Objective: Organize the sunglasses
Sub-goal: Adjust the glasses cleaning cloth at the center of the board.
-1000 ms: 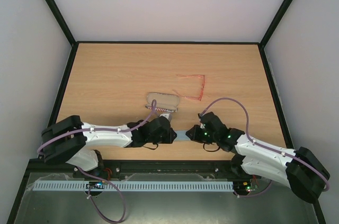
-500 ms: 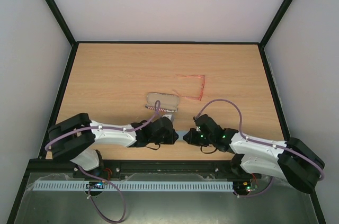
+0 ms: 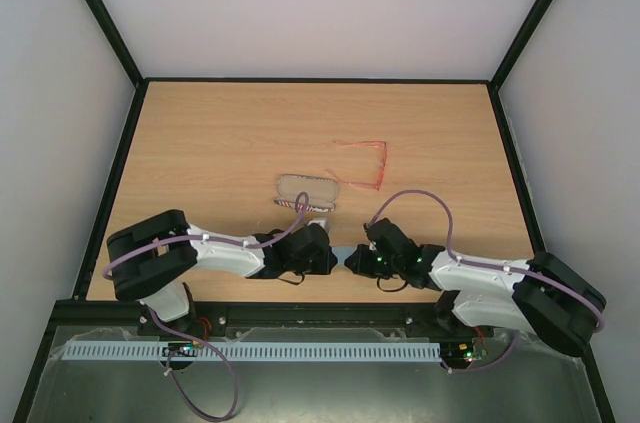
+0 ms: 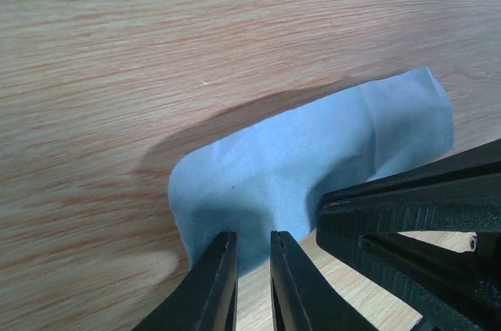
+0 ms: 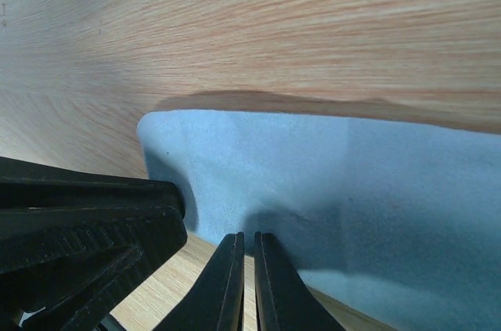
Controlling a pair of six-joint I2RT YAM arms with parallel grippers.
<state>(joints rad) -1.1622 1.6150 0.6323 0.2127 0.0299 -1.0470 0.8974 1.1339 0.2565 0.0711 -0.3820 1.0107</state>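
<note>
The sunglasses (image 3: pixel 366 163) are a thin red wire pair lying with arms open on the table, beyond both arms and untouched. A light blue cloth (image 3: pixel 341 255) sits near the front edge between the two grippers. My left gripper (image 3: pixel 330 255) is pinched on the cloth's near edge (image 4: pixel 313 151), jaws almost together (image 4: pixel 253 241). My right gripper (image 3: pixel 352 261) faces it, jaws nearly closed (image 5: pixel 248 239) on the cloth's edge (image 5: pixel 329 174). The cloth is raised off the wood and casts a shadow.
The oblong patterned case (image 3: pixel 305 191) lies just behind my left gripper, left of the sunglasses. The two grippers are nearly touching; my right gripper's finger (image 4: pixel 407 214) fills the left wrist view's lower right. Black frame posts line the table's sides.
Both grippers have moved toward each other, the right one leftward, and the visible strip of cloth between them has shortened. The sunglasses and case have not moved.
</note>
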